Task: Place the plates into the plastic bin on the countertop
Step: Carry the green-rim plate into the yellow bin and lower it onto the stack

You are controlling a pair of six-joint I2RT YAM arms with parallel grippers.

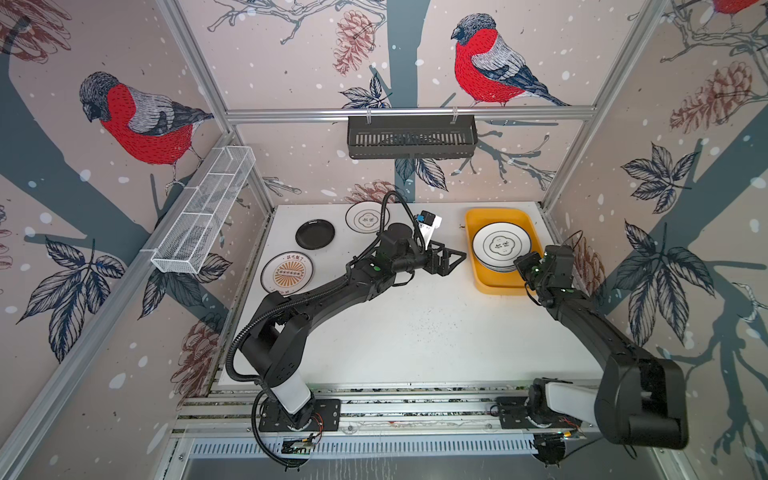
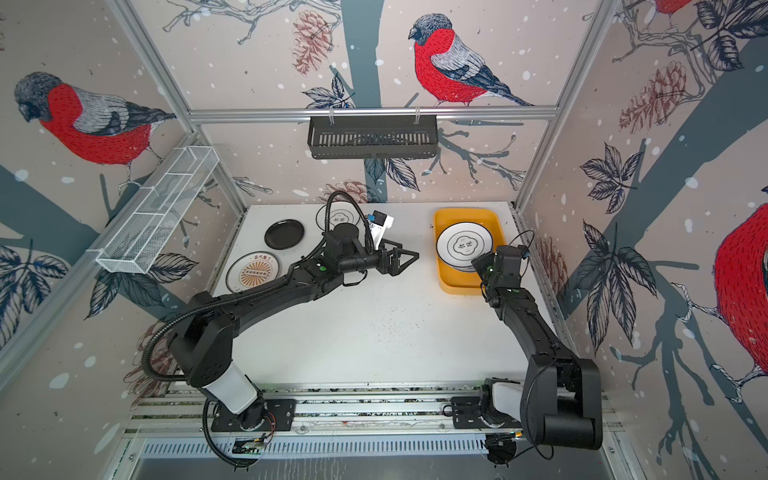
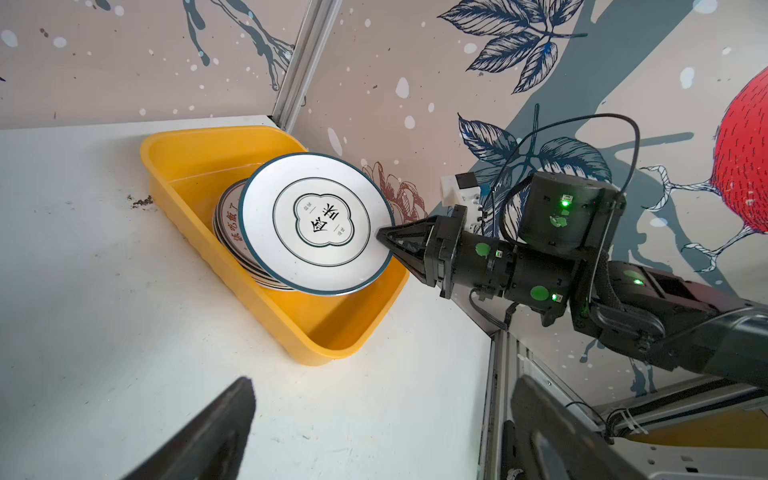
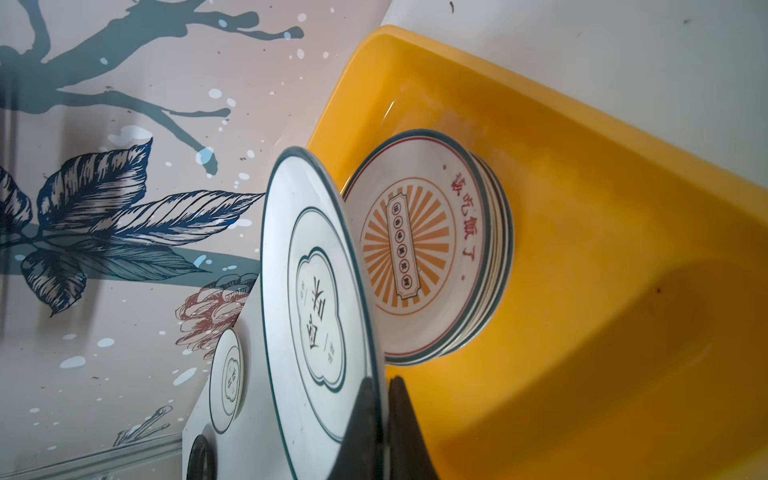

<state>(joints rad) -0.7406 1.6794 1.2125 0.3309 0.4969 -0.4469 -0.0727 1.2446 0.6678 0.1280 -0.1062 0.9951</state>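
Flat white speckled countertop (image 1: 415,332), aluminium-edged: bare in front of the shallow yellow-orange plastic bin (image 3: 266,307).
Left gripper (image 1: 451,259): just beside the bin, jaws wide, empty.
Right gripper (image 3: 384,237): at the bin, pinching the rim of a white quatrefoil plate (image 3: 316,224) tilted over the stacked plates (image 4: 415,249) inside.
Not yet binned, well apart from the bin: orange sunburst plate (image 1: 286,272), small black plate (image 1: 315,234), second quatrefoil plate (image 1: 365,217). Judged past halfway.
Beyond the bin: bird-print walls, black slotted basket (image 1: 411,137), white wire rack (image 1: 203,212).

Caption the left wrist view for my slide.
Right gripper holds an emblem plate by its rim, tilted over the plate stack in the plastic bin; left gripper open.
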